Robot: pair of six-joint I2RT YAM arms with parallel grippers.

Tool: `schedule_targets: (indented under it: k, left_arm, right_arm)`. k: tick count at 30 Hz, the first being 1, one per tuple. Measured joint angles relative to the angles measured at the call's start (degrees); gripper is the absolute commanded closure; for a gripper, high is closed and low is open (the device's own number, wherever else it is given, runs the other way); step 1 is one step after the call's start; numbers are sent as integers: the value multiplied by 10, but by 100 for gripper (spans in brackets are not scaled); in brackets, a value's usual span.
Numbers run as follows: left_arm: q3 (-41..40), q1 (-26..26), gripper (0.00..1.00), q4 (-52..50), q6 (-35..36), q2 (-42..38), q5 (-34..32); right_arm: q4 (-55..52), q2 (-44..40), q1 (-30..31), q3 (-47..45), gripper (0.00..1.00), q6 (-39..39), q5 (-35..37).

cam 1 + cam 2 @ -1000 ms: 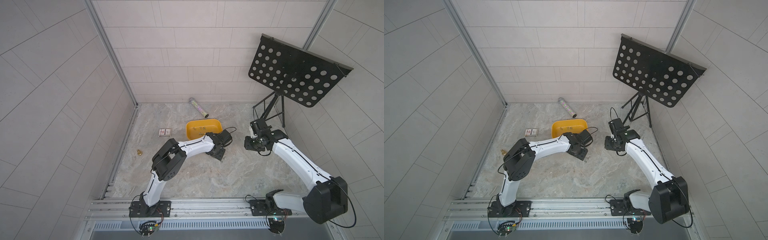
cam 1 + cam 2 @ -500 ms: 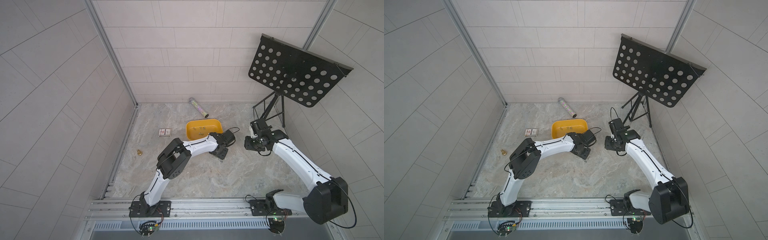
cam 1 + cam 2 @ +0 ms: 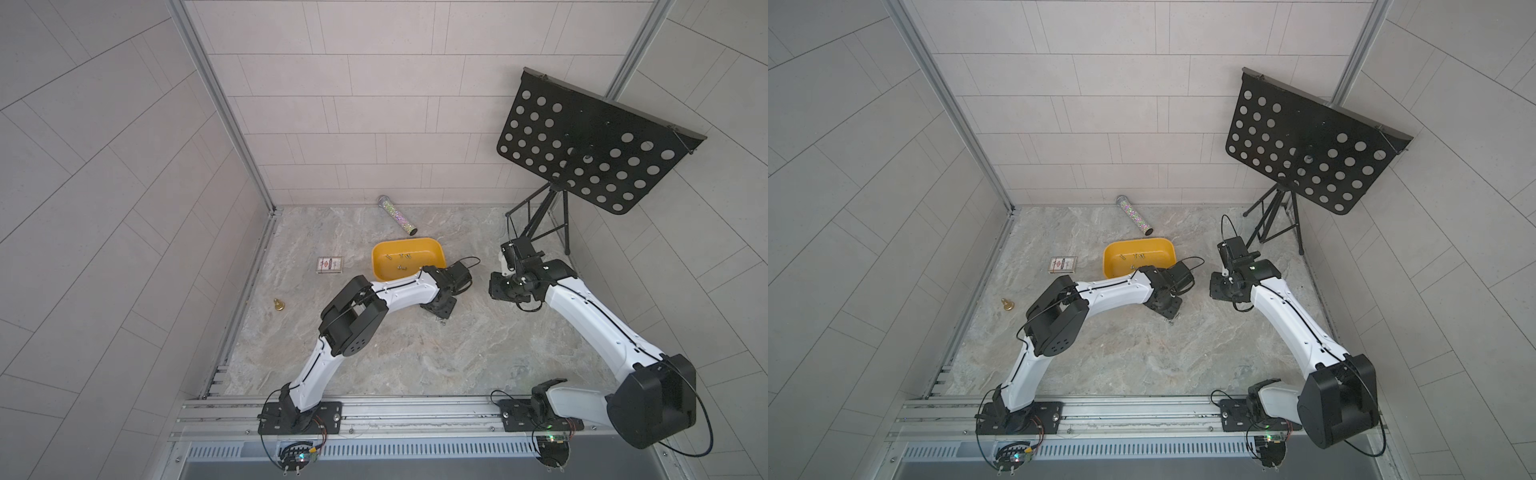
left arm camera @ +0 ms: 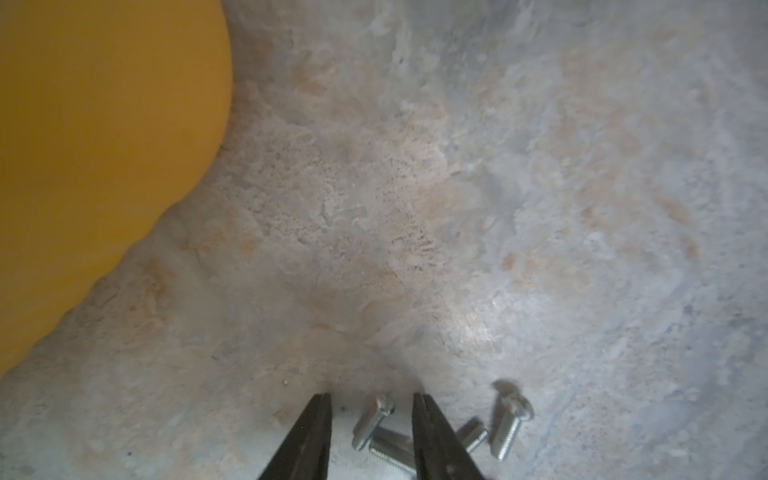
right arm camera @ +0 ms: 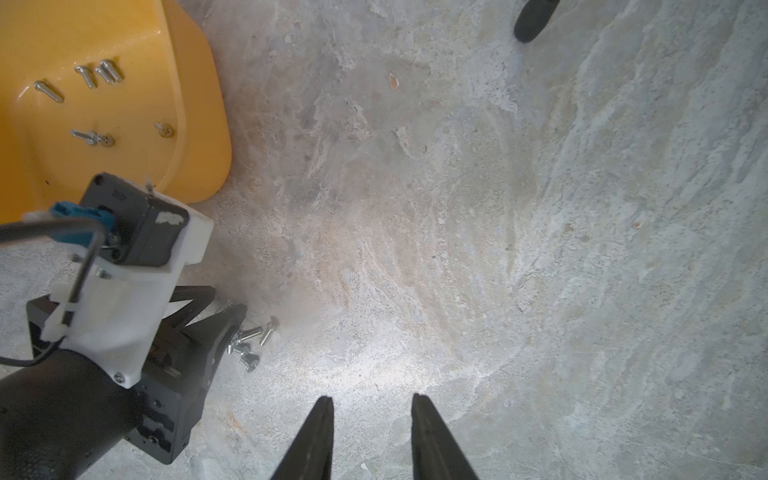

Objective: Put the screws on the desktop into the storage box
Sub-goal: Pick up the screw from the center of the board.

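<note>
Short, threaded silver screws [image 4: 509,430] with round heads are clustered at the lower edge. One is straddled by the narrowly parted left gripper [image 4: 372,399]. The right gripper [image 5: 372,400] is held parted, empty.

I see my left arm [image 3: 409,291] reach a bit farther than a second ago. Its dark elbow [image 3: 353,316] slides a little toward the middle of the desktop [image 4: 415,208]. My left gripper [image 4: 372,401] moves a little back toward my side. Its jaws come closer together, with one of the screws [image 4: 372,422] lying between them.
</note>
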Motion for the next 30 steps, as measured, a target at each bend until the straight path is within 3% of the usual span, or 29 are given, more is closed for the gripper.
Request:
schedule_targets:
  k: [19, 30]
  left_arm:
    - [2, -5, 85, -4, 2, 2, -10]
    - [-20, -7, 87, -16, 2, -23, -21]
  right_arm:
    - [0, 0, -2, -2, 64, 0, 0]
    - [0, -7, -2, -3, 64, 0, -3]
